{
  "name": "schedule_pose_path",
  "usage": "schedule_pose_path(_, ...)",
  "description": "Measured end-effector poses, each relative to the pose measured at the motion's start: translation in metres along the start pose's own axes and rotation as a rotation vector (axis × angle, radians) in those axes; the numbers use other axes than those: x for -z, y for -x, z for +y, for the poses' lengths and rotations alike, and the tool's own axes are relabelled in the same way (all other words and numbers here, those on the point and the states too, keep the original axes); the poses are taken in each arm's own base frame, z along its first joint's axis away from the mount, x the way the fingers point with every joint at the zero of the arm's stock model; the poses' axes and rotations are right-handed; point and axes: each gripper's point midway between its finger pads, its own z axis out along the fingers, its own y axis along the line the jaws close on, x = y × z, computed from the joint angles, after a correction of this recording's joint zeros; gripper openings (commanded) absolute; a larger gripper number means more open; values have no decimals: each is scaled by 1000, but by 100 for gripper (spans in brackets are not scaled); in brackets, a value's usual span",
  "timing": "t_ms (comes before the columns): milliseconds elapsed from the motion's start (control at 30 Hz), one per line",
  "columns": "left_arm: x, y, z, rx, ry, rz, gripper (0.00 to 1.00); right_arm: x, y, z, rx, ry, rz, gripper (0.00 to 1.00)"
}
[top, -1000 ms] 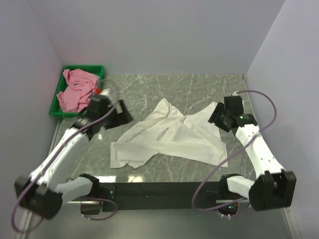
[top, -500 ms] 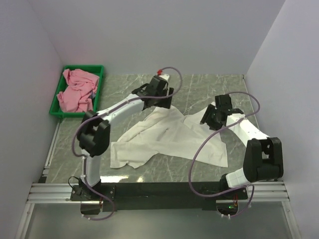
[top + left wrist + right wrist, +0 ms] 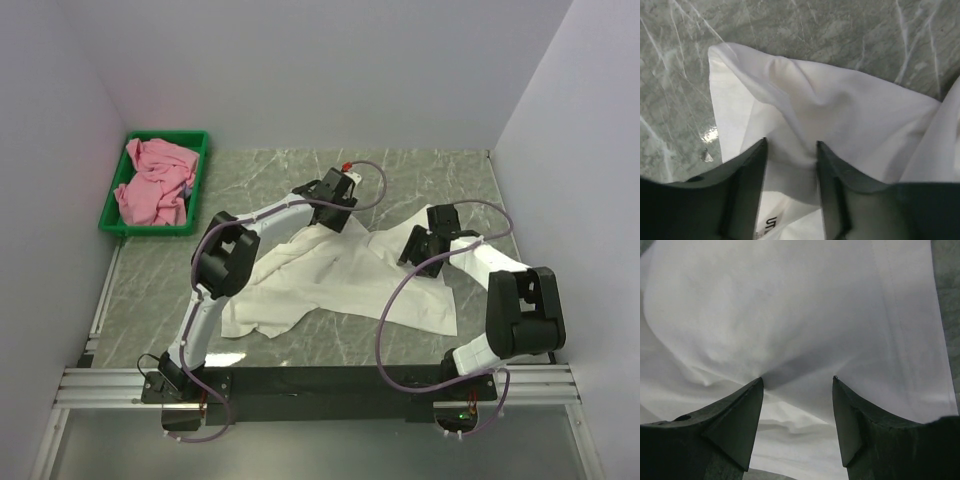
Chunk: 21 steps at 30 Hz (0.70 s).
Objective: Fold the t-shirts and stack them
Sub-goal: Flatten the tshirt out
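White t-shirt (image 3: 340, 280): was spread out, rumpled and unfolded, on the middle of the table (image 3: 420, 175); one point of fabric was directed toward the far wall, and a crumpled edge was turned toward the arm bases.
Pink t-shirt (image 3: 155, 180): was heaped in a bundle inside the green tray (image 3: 202, 160), well apart from the white one.
Green tray: was set at the far left corner of the table, against the left wall.
Left claw (image 3: 790, 145): was lowered over the far point of the white t-shirt; its fingers (image 3: 747, 185) were held a small way apart, white cloth was seen in the gap and beneath them, and no cloth was seen pinched.
Right claw (image 3: 797, 380): was lowered onto the right part of the white t-shirt; its fingers (image 3: 735, 420) were part open, their tips were set against the cloth, and creases were gathered toward the left tip.
Small print (image 3: 771, 222): was seen on the white cloth near the left claw, too small to be read.
Arms: were both stretched out from the near edge and bent inward over the shirt.
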Motion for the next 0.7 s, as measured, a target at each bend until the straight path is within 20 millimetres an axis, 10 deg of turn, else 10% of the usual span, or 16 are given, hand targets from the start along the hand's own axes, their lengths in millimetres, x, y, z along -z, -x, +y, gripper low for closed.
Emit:
schedule_pose_path(133,-1,1,4,-18,22,-6,2,-5,-10,-7,-2,-14,23,64)
schedule_pose_path(367,6,7,35,-11,118,-17,1,-7,-7,-9,-6,-13,11,63)
schedule_pose_path(700,115,60,217,248,424,-212,1,-7,0,-12,-34,-15,-9,64)
